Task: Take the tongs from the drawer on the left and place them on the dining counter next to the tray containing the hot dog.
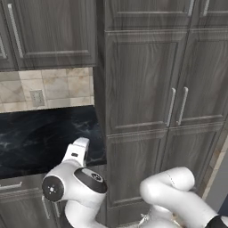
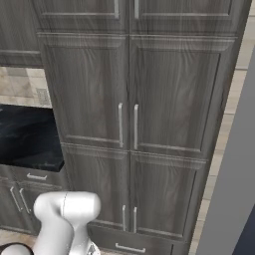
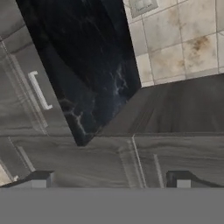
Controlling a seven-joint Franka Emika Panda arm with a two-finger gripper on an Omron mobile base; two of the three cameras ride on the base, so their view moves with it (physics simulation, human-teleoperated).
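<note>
The drawer (image 3: 37,87) has a dark wood-grain front and a short silver bar handle. It sits shut just under the black counter's edge, and also appears as the drawer (image 1: 13,185) and the drawer (image 2: 36,176). My gripper (image 3: 110,180) is open, its two dark fingertips (image 3: 41,179) wide apart with nothing between them. It hovers over the corner where the counter meets the tall cabinet, apart from the drawer. The tongs are hidden. The dining counter and the tray are out of view.
A black marble counter (image 1: 40,138) with beige tile backsplash (image 1: 53,89) and a wall outlet (image 1: 36,97) lies to the left. Tall cabinet doors (image 2: 129,94) with long handles stand straight ahead. A grey wall (image 2: 234,169) closes the right side.
</note>
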